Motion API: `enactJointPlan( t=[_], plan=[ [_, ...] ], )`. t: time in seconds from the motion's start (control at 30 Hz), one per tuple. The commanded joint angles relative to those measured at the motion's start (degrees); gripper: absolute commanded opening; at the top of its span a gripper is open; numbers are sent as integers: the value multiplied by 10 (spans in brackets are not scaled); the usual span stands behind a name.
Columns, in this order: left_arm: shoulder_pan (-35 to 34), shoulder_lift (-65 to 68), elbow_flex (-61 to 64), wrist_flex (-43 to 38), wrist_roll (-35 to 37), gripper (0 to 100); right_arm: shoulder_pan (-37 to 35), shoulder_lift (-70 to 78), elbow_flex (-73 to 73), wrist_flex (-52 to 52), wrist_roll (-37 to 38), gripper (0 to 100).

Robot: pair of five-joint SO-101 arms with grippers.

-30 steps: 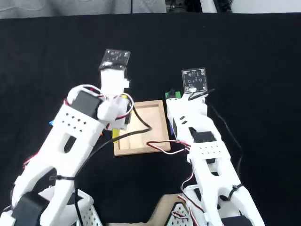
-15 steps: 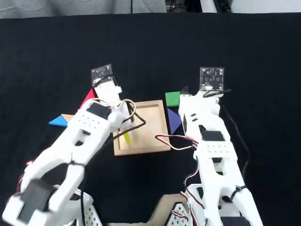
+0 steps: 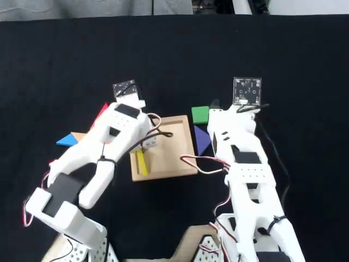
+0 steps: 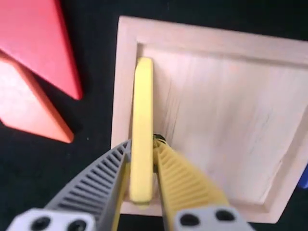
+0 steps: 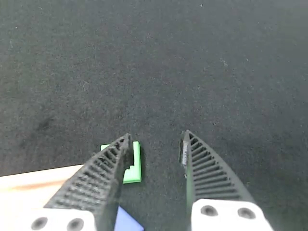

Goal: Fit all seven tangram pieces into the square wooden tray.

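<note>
Grasp of yellow piece at tray wall. We show the L gripper (image 4: 142, 144) clamped tight on the yellow piece (image 4: 142, 96), w/ one grey finger and one yellow finger pressed against its two broad faces. The piece stands on edge inside the square wooden tray (image 4: 202, 37) and runs along the inner wall on the L arm's side. One end sits close to the rim nearest the arm bases; the other stops short of the far corner.

Outside that same wall, on the black table (image 3: 283, 54), we find the red triangle (image 4: 38, 43) and the orange piece (image 4: 29, 113). They lie just beside each other and apart from the tray. In the high view the light-blue triangle (image 3: 67, 140) lies farther out, just beside the orange piece.

On the opp. side, we see the R gripper (image 5: 157, 137) hanging over the table w/ its jaws part open and nothing between them. The green square (image 5: 136, 159) lies near the tray's far corner, partly hidden behind one finger in the R wrist view. The dark-blue piece (image 3: 202, 139) lies just beside the tray wall on the R arm's side, between the green square and the arm bases.
</note>
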Motion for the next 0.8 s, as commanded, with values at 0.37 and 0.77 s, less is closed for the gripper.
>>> enactJointPlan(
  t=[0.37,0.77],
  plan=[
    [-7,4,-49,11,-91,36,8,-1,-36,-12,-4,167],
    [-7,2,-39,33,-91,40,8,-2,-36,-12,-4,167]
  ],
)
